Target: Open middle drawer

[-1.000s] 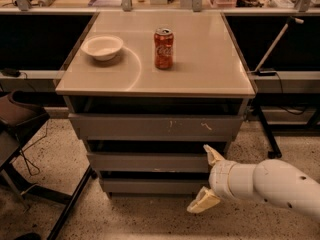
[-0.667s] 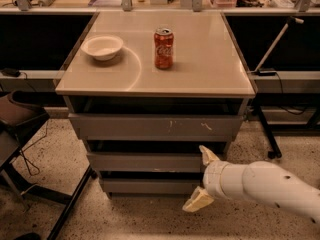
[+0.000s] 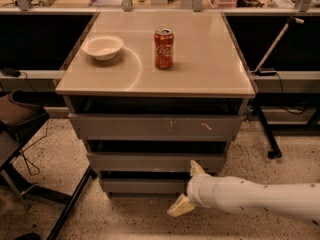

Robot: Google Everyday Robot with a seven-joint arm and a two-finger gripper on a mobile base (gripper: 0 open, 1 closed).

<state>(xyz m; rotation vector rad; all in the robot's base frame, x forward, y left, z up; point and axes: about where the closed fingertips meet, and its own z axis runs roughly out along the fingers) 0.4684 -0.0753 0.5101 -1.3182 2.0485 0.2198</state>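
gripper [image 3: 184, 188] sat low at the right front of the cabinet, fingers spread wide, holding nothing. upper finger [image 3: 196, 168] was at the lower right edge of the middle drawer [image 3: 145, 161], touching or just off it, couldn't tell which. lower finger pointed down toward the floor in front of the bottom drawer [image 3: 135, 185]. middle drawer looked shut, sitting under the scuffed top drawer [image 3: 150, 126]. no handle, so the best move was judged to be hooking a finger into the dark gap above the middle front, not the gap below it, then pulling straight out and level. pulling from the right end alone might skew it. writing: red can [image 3: 163, 48] on the worktop [image 3: 210, 79] had white script, probably coca-cola. white bowl [image 3: 102, 46] was unmarked, and drawer fronts had no labels
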